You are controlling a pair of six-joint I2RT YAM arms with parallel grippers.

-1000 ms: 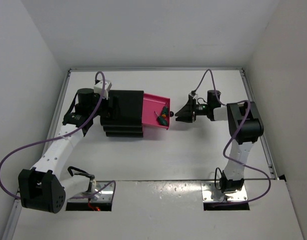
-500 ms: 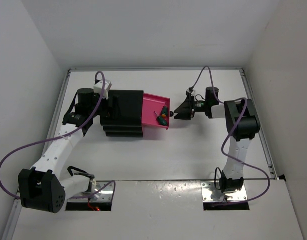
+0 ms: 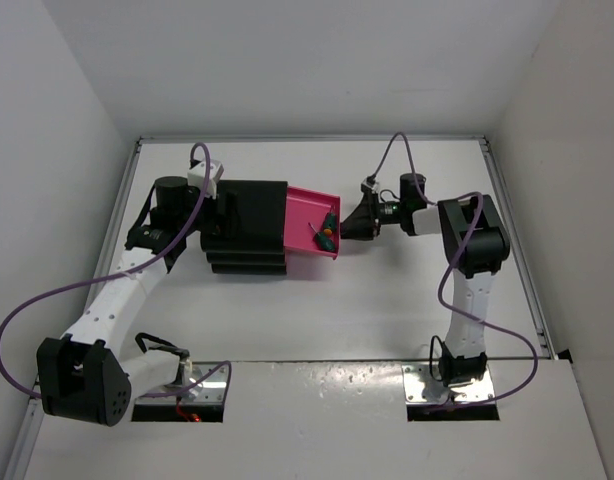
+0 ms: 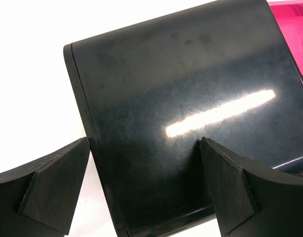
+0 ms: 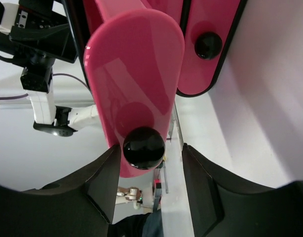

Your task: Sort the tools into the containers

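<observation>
The black stepped cabinet stands at the left-middle of the table. Its top magenta drawer is pulled out to the right. Two green-handled screwdrivers lie at the drawer's front end. My right gripper is open, its fingers on either side of that drawer's round black knob, the left pad almost touching it. A lower drawer's knob shows beyond. My left gripper is open, straddling the cabinet's glossy black top at its rear edge.
White walls enclose the table on three sides, with a metal rail along the right edge. Purple cables loop from both arms. The arm bases sit on a raised white ledge at the near edge.
My right gripper has moved left toward the open drawer, from a short gap away to having its fingers around the knob. The left arm, cabinet and drawer have not moved.
</observation>
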